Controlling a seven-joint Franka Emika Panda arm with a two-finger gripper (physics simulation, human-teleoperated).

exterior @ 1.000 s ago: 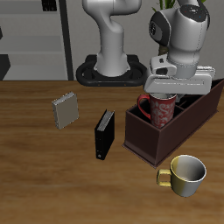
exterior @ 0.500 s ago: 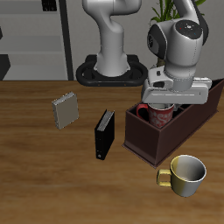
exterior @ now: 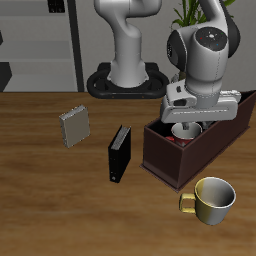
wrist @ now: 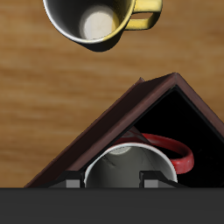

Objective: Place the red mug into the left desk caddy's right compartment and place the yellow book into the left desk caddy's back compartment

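Observation:
The red mug [exterior: 183, 136] sits low inside the left desk caddy [exterior: 164, 162], in its right compartment nearest the table's front edge; only a strip of its speckled side shows above the wall. My gripper [exterior: 188, 127] is directly over it and open, no longer gripping the mug. In the wrist view I look down into the mug's pale inside [wrist: 131, 166], with its red handle [wrist: 173, 150] inside the caddy's dark brown wall [wrist: 112, 133] and my gripper [wrist: 115, 183] at its rim. The yellow book [exterior: 72, 127] stands apart on the table.
A black book [exterior: 119, 154] stands upright between the yellow book and the caddy. A plain yellowish-cream mug [exterior: 211, 200] [wrist: 92, 21] sits on the table just in front of the caddy. The robot's base stands at the back.
My gripper has come straight down with the red mug, which has sunk from above the caddy's rim into the compartment. Nothing else has moved.

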